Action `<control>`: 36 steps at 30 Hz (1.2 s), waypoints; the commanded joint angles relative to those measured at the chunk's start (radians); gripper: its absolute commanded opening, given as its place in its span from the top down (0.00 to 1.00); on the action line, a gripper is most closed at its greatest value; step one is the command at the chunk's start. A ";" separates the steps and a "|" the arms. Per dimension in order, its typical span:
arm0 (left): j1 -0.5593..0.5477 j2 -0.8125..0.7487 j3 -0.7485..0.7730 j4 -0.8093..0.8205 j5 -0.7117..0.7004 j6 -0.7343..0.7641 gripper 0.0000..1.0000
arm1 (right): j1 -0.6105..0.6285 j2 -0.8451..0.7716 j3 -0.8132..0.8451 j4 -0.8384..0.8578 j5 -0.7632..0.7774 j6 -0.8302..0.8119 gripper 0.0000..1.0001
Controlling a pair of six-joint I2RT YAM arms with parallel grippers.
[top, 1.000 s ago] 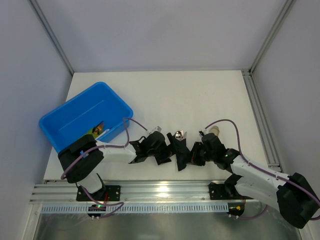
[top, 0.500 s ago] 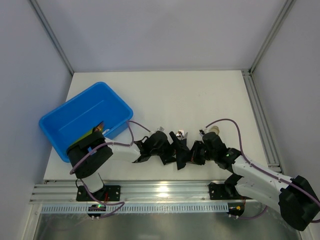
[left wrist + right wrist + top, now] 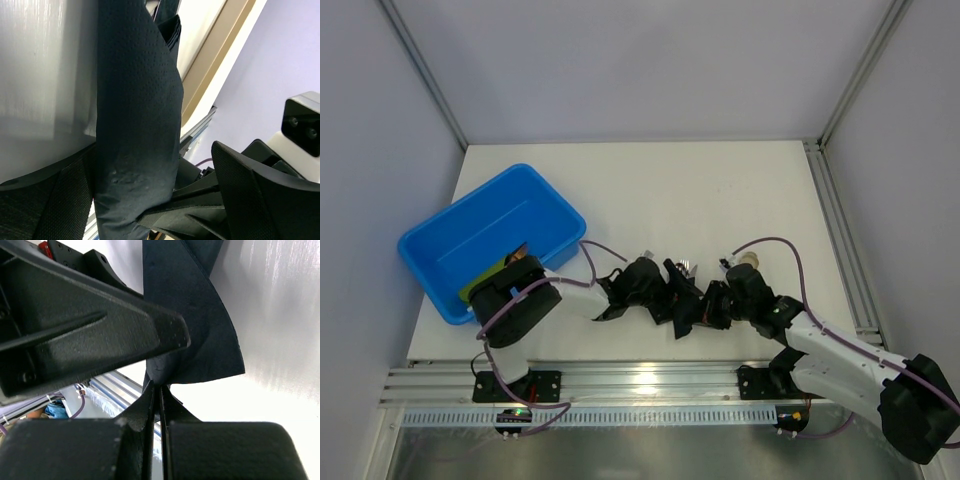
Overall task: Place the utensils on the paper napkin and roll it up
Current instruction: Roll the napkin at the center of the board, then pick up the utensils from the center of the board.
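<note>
Black paper napkin [image 3: 682, 312] near table [image 3: 670, 190] front edge; left gripper [image 3: 658, 292] wide astride, right gripper [image 3: 156, 389] pinching corner.

The white table [image 3: 720, 190] as I see it from the overhead camera — a plain matte top closed in by grey walls. A blue tub [image 3: 555, 190] sits on it at the left, set at an angle, one corner reaching toward the middle. Near the front edge, about centre, the black paper napkin [image 3: 682, 308] lies bunched and partly folded, and the shiny ends of the utensils [image 3: 682, 267] show at its far end. Just right of them I make out a small beige cylinder [image 3: 751, 258] — whether it rests on the table I cannot tell.
</note>
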 commanded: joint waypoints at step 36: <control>0.053 0.167 -0.120 0.456 -0.031 0.097 1.00 | -0.011 -0.004 0.058 -0.034 0.000 -0.041 0.95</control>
